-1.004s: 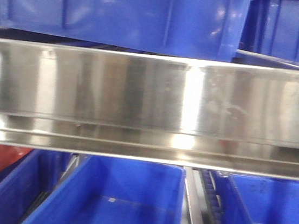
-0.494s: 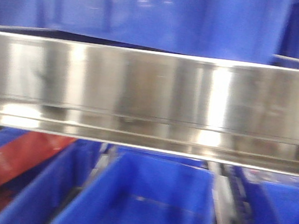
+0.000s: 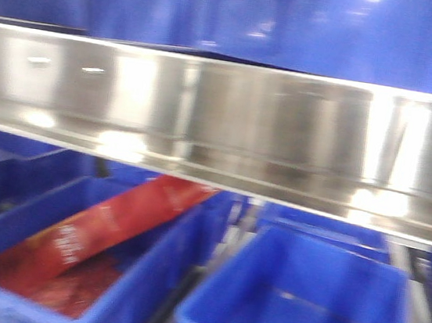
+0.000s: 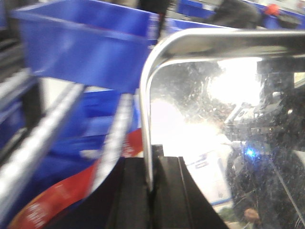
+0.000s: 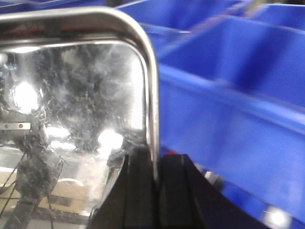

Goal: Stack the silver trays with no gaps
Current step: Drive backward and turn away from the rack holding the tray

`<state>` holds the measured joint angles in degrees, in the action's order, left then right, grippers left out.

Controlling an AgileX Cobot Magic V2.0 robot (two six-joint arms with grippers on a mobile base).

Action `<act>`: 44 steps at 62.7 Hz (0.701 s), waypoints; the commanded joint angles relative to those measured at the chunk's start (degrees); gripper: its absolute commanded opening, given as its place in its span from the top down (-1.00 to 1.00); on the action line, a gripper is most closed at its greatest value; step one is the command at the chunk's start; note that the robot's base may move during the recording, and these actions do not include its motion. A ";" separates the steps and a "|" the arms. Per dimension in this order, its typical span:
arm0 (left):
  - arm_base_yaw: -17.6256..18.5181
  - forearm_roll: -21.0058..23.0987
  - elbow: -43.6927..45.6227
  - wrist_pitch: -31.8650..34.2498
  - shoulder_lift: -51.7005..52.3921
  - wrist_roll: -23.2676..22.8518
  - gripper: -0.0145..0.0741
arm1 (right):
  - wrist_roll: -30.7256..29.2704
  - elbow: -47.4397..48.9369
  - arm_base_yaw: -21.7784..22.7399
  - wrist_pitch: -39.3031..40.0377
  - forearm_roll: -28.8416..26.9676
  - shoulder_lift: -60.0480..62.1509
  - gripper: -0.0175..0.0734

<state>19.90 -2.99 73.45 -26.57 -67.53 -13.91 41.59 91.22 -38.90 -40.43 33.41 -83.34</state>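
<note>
The left pincer (image 4: 151, 185) clamped the rim of a silver tray (image 4: 224, 124). The right pincer (image 5: 156, 172) clamped one likewise.

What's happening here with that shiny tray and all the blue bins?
A two-armed robot is holding a silver tray. Its left fingers are clamped on the rim at one side and its right fingers on the rim at the other, apparently of the same tray. In front, blue bins sit above and below a steel rail; one bin holds a red packet. No second tray is in view, so the stacking is not yet done.
</note>
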 commanded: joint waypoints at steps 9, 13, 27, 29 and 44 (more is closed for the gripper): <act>0.64 0.68 0.52 2.06 0.29 -0.05 0.71 | 0.38 0.61 0.20 3.92 0.95 0.67 0.79; 0.64 0.68 0.52 2.06 0.29 -0.05 0.71 | 0.38 0.61 0.20 3.92 0.95 0.67 0.79; 0.64 0.68 0.52 2.06 0.29 -0.05 0.71 | 0.38 0.61 0.20 4.03 0.95 0.67 0.79; 0.64 0.68 0.52 2.06 0.29 -0.05 0.71 | 0.38 0.61 0.20 4.03 0.95 0.67 0.79; 0.64 0.68 0.52 2.06 0.29 -0.05 0.71 | 0.38 0.61 0.20 4.03 0.95 0.67 0.79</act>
<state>19.90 -2.99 73.45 -26.57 -67.53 -14.03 41.59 91.22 -38.90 -40.33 33.53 -83.34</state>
